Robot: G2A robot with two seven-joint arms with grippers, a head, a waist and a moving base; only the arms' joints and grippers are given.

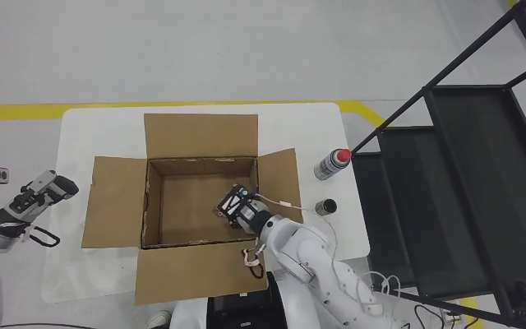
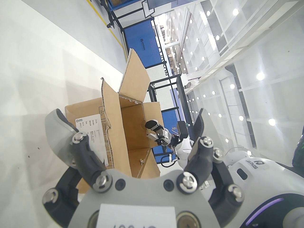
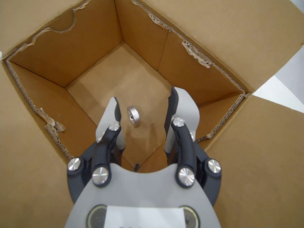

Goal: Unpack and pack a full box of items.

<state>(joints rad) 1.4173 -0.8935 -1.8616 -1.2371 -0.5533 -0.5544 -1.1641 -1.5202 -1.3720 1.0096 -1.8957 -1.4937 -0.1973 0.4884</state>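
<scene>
The white desk [image 1: 99,132] carries an open cardboard box [image 1: 201,136] (its four flaps spread outward). Near the box's right flap sit a red-capped spray can [image 1: 331,164] and a small dark can [image 1: 325,206].

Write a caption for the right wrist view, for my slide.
Open right gripper poised over the open cardboard box, with a small metal ring inside.
</scene>
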